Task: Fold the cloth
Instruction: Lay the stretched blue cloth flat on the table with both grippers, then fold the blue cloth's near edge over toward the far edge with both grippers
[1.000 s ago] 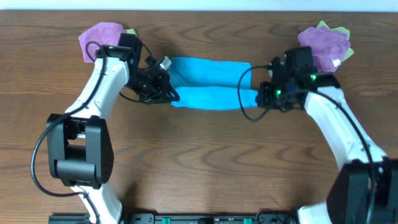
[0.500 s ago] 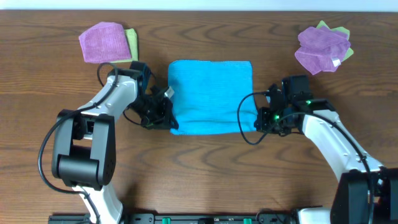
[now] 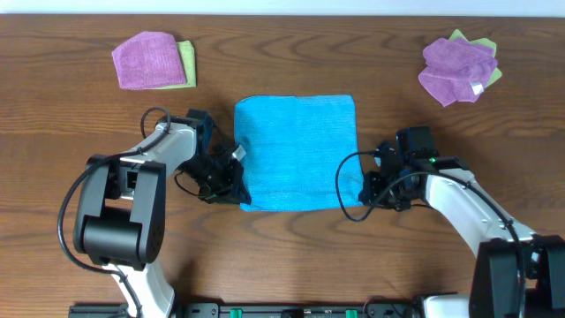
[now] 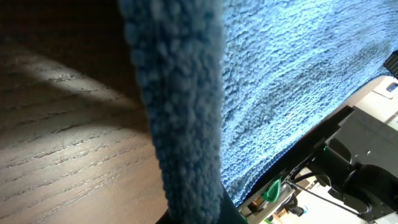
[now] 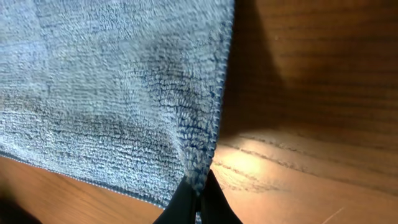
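Now, cloth [image 3: 296, 150]: lying spread as a sky-blue near-square at the middle of the table [image 3: 291, 265], between the two arms; far edge straight, near edge a little uneven.
Cloth layers: cannot tell from overhead whether single or doubled.
Left gripper [image 3: 235, 183]: at the near-left corner of the cloth, jaws closed tight and pinching the fabric there.
Left wrist view: thick ridge of blue pile [image 4: 180, 106] rising from the bottom edge where the jaws meet; more of the sheet spread to the right, bare wood to the left, dark body of the right arm [image 4: 360, 155] across the lower right corner.
Right gripper [image 3: 365, 187]: at the near-right corner of the cloth, jaws closed tight and clamped onto the fabric there.
Right wrist view: black fingertips [image 5: 186, 202] meeting in a point on the very corner of the blue sheet [image 5: 112, 81]; side edge running up from the grip, dark shadow on the wood just beside it.
Left purple cloth [image 3: 146, 60]: folded flat at the far left of the table, well apart from the blue one.
Left green cloth [image 3: 186, 62]: peeking out from under the right side of that purple one.
Right purple cloth [image 3: 455, 69]: rumpled heap at the far right, small white tag on its near side.
Right green cloth [image 3: 458, 37]: under that heap, corners showing at its far and right sides.
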`<state>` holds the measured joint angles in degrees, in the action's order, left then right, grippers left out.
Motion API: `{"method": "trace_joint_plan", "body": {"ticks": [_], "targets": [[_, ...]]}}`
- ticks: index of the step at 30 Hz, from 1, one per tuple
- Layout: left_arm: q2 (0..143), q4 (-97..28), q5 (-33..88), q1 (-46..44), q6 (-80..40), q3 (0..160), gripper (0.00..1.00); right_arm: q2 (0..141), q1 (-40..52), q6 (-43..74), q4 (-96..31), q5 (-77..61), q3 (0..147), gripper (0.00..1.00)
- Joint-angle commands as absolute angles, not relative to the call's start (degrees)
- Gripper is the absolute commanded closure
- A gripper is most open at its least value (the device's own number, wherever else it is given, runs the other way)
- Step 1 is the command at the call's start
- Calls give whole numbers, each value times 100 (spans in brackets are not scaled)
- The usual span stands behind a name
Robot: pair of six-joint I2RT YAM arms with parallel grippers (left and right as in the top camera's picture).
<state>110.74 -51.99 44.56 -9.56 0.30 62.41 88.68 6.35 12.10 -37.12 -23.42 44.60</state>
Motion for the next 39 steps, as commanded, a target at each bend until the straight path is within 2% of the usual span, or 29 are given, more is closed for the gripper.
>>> {"method": "trace_joint_plan", "body": {"ticks": [1,14,19,30,39], "targets": [[10779,-5157,4327,-941,67,6228,94,8724,609,1151,-3594,-2257,4431,98],[9939,-3861,3894,-937,-1308,6230,94,8353,646,1586,-2108,-2237,4434,99],[9942,-3024,3566,-941,-1992,6230,94,8355,825,1715,-1511,-1726,4434,99],[9944,-1695,3107,-941,-2694,6230,94,8595,908,1780,-366,-1177,4473,97],[9990,-701,2842,-941,-2952,6230,94,9172,908,1824,-78,-1046,4890,99]]}}
